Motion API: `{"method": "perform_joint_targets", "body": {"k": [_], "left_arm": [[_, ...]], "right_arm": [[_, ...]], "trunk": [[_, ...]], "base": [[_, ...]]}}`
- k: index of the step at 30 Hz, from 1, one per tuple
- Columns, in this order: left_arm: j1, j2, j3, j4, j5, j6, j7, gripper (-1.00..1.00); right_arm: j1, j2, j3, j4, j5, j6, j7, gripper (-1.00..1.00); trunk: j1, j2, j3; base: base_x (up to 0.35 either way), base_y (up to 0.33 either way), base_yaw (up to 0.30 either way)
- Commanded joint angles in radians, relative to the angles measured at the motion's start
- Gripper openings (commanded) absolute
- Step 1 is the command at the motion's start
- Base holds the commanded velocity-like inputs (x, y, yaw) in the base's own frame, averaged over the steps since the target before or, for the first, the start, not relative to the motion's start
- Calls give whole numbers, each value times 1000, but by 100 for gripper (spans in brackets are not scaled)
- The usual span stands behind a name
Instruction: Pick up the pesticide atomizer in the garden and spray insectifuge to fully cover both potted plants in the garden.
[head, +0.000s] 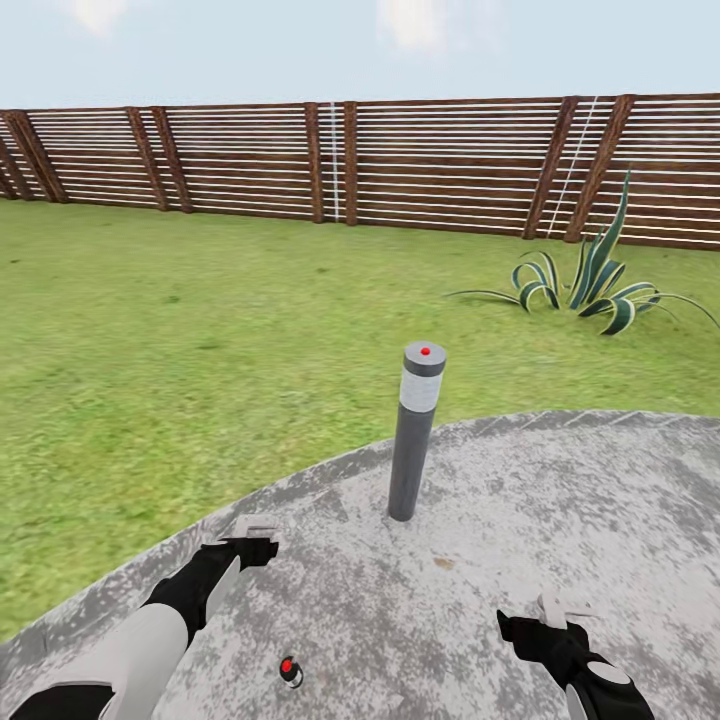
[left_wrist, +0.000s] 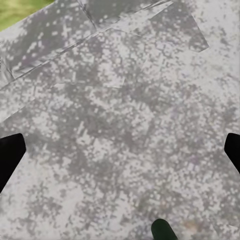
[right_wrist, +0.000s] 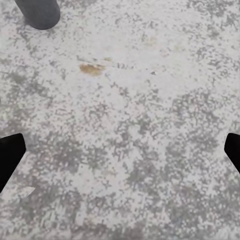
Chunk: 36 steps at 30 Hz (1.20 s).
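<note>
From the head camera you are looking across the round mottled-grey patio (head: 520, 560) toward the lawn (head: 180, 340) and the brown slatted fence (head: 350, 160). A grey bollard lamp (head: 414, 430) with a red dot on its cap stands upright on the patio near its curved edge, between your two arms and farther out. A striped agave clump (head: 585, 280) grows from the grass to the right, close to the fence. The pesticide atomizer (head: 290, 672) sits on the paving low in this view, between the arms and nearer the left one, its red part showing on top. Your left claw (head: 256, 527) hangs over the patio near its edge; your right claw (head: 562, 607) hangs over the paving on the other side. Both are apart from the bottle.

In the left wrist camera, the left claw's dark fingertips (left_wrist: 10, 155) sit at opposite sides with bare paving between them, so it is spread wide and holds nothing. A dark green tip of the bottle (left_wrist: 162, 231) pokes in at the frame edge, and a corner of grass (left_wrist: 20, 11) shows.

In the right wrist camera, the fingertips (right_wrist: 10, 157) are likewise spread wide, over bare paving. The bollard's base (right_wrist: 38, 12) and a small brown stain (right_wrist: 92, 69) lie beyond.
</note>
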Motion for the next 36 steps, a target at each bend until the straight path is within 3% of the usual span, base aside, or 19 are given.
{"method": "perform_joint_targets", "body": {"k": [1, 8, 36], "left_arm": [[0, 0, 0, -2, 1, 6, 0, 100], [0, 0, -1, -2, 1, 6, 0, 100], [0, 0, -2, -2, 1, 6, 0, 100]], "right_arm": [[0, 0, 0, -1, 0, 5, 0, 100], [0, 0, 0, -1, 0, 5, 0, 100], [0, 0, 0, -1, 0, 5, 0, 100]], "trunk": [[0, 0, -1], [0, 0, -1], [0, 0, -1]], "base": [[0, 32, 0], [0, 72, 0], [0, 272, 0]]}}
